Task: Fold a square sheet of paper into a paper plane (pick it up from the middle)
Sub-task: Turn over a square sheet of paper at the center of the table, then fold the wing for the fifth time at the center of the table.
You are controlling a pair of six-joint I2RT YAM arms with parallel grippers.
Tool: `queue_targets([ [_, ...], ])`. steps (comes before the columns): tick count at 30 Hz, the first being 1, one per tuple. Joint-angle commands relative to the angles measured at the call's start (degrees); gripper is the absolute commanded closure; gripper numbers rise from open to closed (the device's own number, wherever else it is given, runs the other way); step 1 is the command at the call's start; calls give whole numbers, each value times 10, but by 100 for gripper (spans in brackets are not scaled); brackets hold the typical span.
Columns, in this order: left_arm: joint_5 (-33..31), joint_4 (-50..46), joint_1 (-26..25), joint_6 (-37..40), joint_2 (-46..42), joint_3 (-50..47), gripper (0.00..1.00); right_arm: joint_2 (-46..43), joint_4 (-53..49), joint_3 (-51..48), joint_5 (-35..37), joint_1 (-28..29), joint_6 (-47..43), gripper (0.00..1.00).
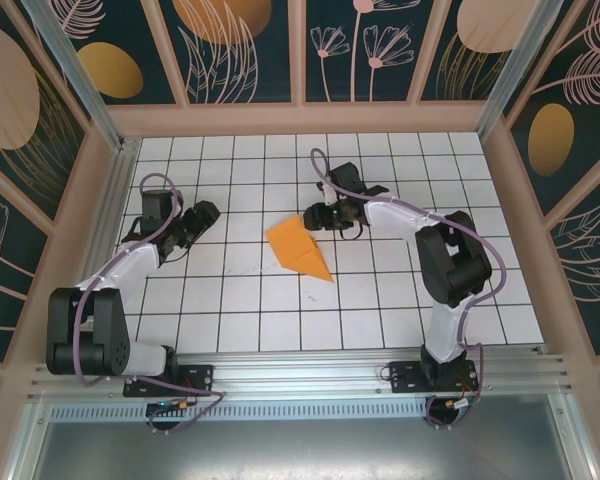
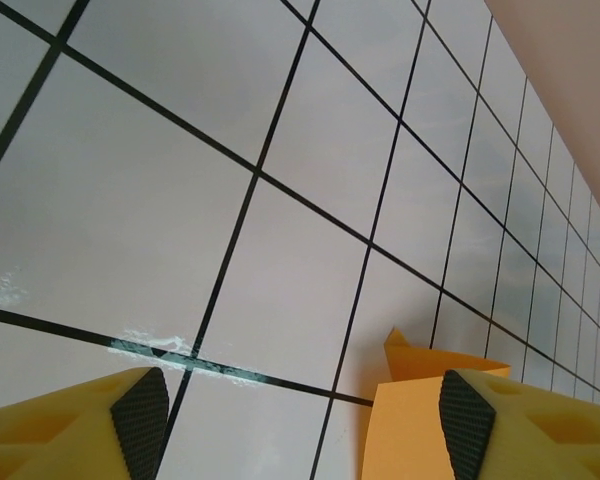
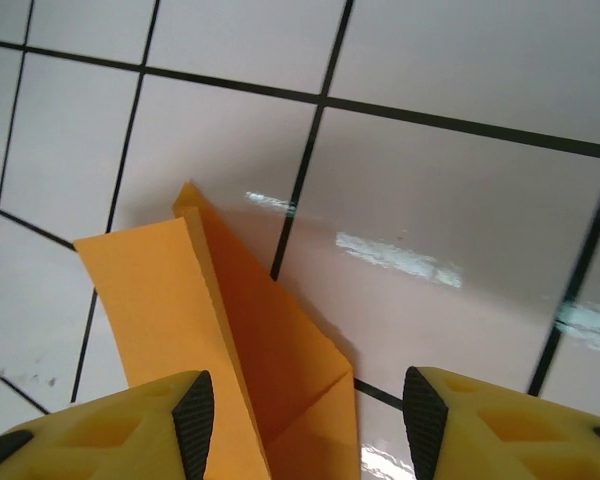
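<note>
- Sitting flat near the middle of the table [image 1: 230, 300] is the paper [image 1: 298, 248]: orange, folded into a layered wedge. The wide end faces the far-left corner and the tip faces the near-right corner.
- Right gripper [image 1: 315, 218] is low over the table, just beside the far side of the paper's wide end. Its arm reaches in from the right.
- Right wrist view: right gripper [image 3: 310, 425] has its jaws wide apart with nothing clamped. The paper [image 3: 230, 330] lies on the tiles below the gap and runs under the left-hand finger [image 3: 193, 420].
- Same view shows two layers, a lighter flap over a darker sheet, with a crease between them. One corner points away from the camera.
- Can't tell from either view whether the right fingers touch the paper.
- Left gripper [image 1: 202, 215] is toward the left edge, aimed at the paper, with bare tile between the two.
- Left wrist view: left gripper [image 2: 303, 425] has its jaws wide open and empty, with tile and part of the paper showing between the pads [image 2: 140, 420].
- In that view a corner of the paper [image 2: 420, 395] shows beside the right-hand finger, resting on the table.
- There is a whitish scuff [image 2: 160, 345] on a grid line ahead of the left fingers.
</note>
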Motion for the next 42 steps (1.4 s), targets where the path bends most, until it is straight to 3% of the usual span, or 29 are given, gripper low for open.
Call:
queue_targets([
  [1, 37, 37, -8, -10, 1, -16, 25, 22, 44, 0, -114, -14, -38, 44],
  [12, 44, 66, -37, -8, 8, -40, 12, 89, 33, 34, -202, -23, -75, 50],
  [13, 45, 70, -40, -6, 8, -42, 11, 94, 33, 37, -204, -23, -75, 53],
  [17, 55, 88, -52, -6, 9, -52, 4, 98, 55, 35, -234, -31, -51, 79],
  [20, 62, 104, -62, -9, 6, -64, 2, 86, 100, 11, -249, -37, -6, 88],
  [33, 86, 282, -150, -112, -19, -171, 2, 43, 368, -122, -298, -54, 289, 90],
  [42, 115, 492, -204, -202, 32, -229, 2, 43, 502, -144, -367, -73, 405, 90],
])
